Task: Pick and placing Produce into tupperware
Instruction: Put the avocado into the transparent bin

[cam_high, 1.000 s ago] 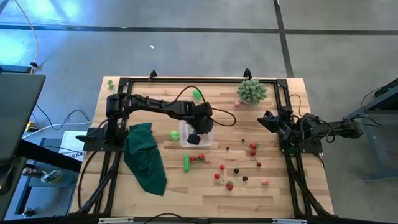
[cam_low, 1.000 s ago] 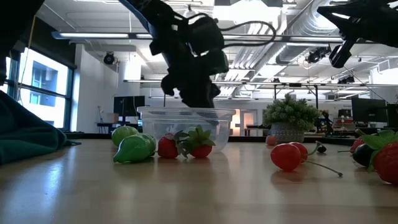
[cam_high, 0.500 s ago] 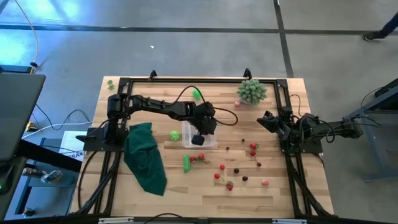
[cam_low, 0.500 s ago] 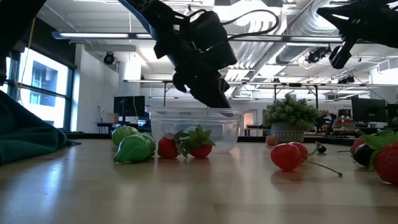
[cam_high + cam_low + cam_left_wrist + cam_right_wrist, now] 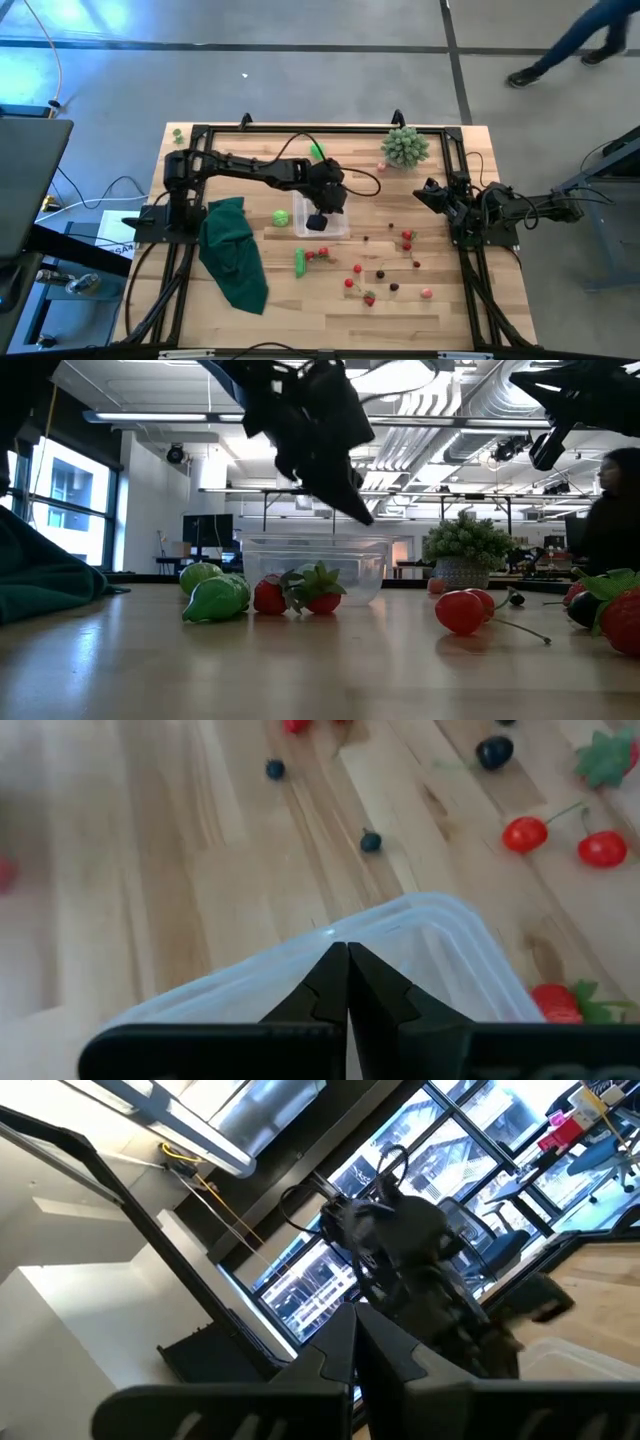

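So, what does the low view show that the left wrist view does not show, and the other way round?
Only the low view shows the spiky plant, a person in the room behind, the green produce at the table's near side, and the right gripper raised high. Only the left wrist view shows the small dark berries on bare wood. Both show the left gripper with its fingers shut and empty, above the tupperware. Both show the clear tupperware, a strawberry beside it, and red cherries with stems.
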Available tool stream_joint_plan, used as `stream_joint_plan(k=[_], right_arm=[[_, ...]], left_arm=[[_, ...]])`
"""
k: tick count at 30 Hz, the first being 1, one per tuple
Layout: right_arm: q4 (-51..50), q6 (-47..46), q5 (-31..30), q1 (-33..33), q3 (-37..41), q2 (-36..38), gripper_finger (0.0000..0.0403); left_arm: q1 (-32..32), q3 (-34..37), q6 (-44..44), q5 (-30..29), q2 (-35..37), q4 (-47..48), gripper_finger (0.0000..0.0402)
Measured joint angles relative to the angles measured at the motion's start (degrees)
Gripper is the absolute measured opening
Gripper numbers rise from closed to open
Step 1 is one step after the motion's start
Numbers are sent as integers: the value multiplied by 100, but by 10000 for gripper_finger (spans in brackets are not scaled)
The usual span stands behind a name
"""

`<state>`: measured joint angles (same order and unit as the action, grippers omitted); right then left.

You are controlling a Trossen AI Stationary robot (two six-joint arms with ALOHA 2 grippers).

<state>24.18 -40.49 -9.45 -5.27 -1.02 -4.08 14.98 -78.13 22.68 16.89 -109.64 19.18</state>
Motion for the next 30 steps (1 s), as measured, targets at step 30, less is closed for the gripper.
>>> stream_joint_plan(k=[30], right_arm=[[89,0,51,1,0,-8,0]], left_arm=[[277,47,-65,-2393,3174,3353,1]])
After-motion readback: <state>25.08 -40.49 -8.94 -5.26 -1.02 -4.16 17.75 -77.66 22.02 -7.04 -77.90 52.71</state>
